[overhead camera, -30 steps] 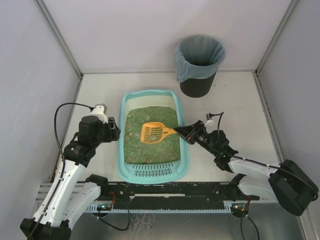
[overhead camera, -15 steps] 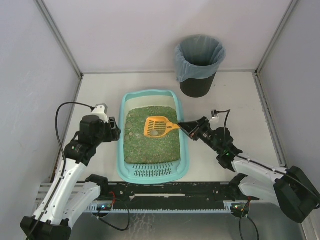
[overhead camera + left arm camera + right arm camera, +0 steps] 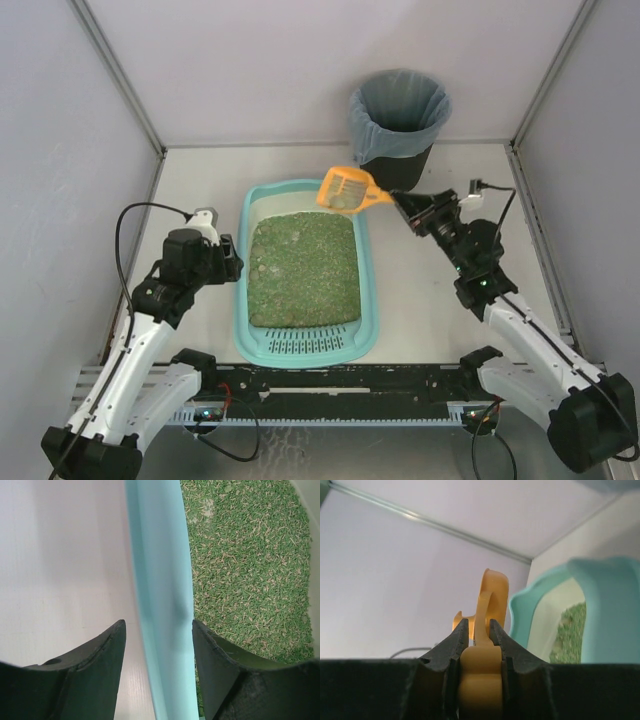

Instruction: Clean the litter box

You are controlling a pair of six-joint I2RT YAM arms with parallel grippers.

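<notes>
**A:** Whereabouts of the litter box [image 3: 243, 300]?

**B:** We see it mid-tabletop [image 3: 420, 300], green litter [image 3: 305, 265] spread inside, slotted grate [image 3: 305, 344] at the near end.

**A:** And the jaws?

**B:** We find the left jaws open astride its left rim, one finger [image 3: 85, 675] outside, the other over the litter. The right jaws are pinched tight on the handle of an orange scoop [image 3: 347, 189], which we see held in the air over the box's far right corner, near the black bin [image 3: 398, 125].
</notes>
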